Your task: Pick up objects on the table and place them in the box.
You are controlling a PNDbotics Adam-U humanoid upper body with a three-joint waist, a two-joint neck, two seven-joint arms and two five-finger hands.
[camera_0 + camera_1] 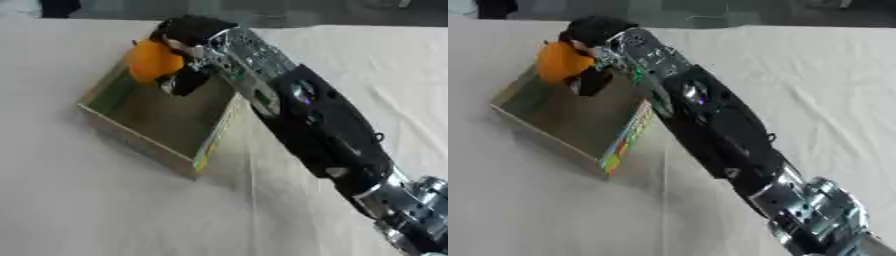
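My right hand (188,37) is curled round one orange ball (154,61), holding it over the far corner of the one open box (157,120), which sits near the table's (96,210) far left edge; a coloured strip runs down the box's right wall, its print unreadable

Right arm stretched out, hand closed on something orange

The right arm (324,125) enters from the lower right corner and runs diagonally up and to the left, nearly straight, its black forearm shell giving way to silver joints at the wrist and again near the elbow. The right hand (188,35) sits at the far end, black, with fingers curled over the top of an orange thing (154,61) and what looks like the thumb (185,80) pressing from below, though the blur makes that uncertain. The left hand does not show.
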